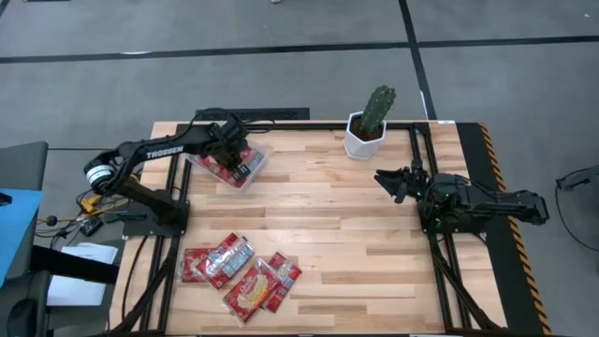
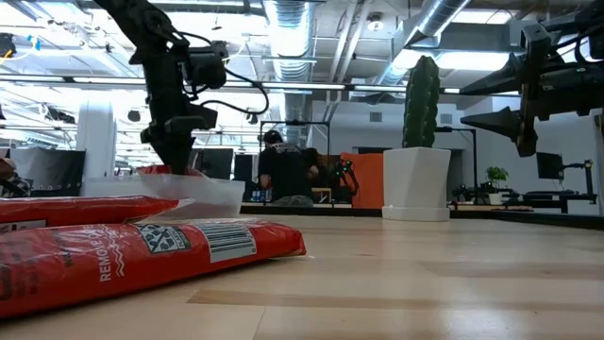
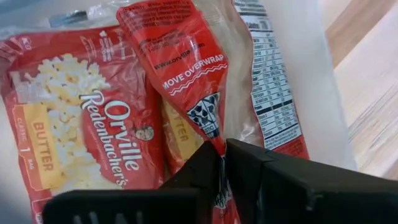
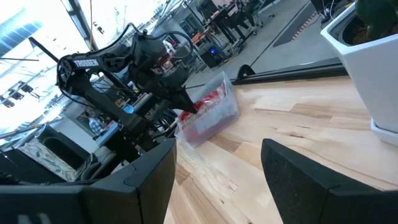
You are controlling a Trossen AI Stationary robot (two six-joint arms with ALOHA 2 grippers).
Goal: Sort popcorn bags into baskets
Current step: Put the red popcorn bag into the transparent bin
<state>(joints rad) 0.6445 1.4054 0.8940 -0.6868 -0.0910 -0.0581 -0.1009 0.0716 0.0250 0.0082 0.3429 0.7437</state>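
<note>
Popcorn bag hangs pinched in the left jaws over the tray, above two bags there. About four bags lie on the counter. Right jaws wait wide, beside one cactus.

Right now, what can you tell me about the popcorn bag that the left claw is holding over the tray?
The held popcorn bag is a flat red packet of glossy, crinkled film with white print and a small checkered mark. The left claw is shut on one narrow end, so the bag hangs tilted over the clear plastic tray at the table's far left. It lies partly across another bag already in the tray, whose butter-popcorn front faces up, and beside a silvery-white nutrition panel.
</note>
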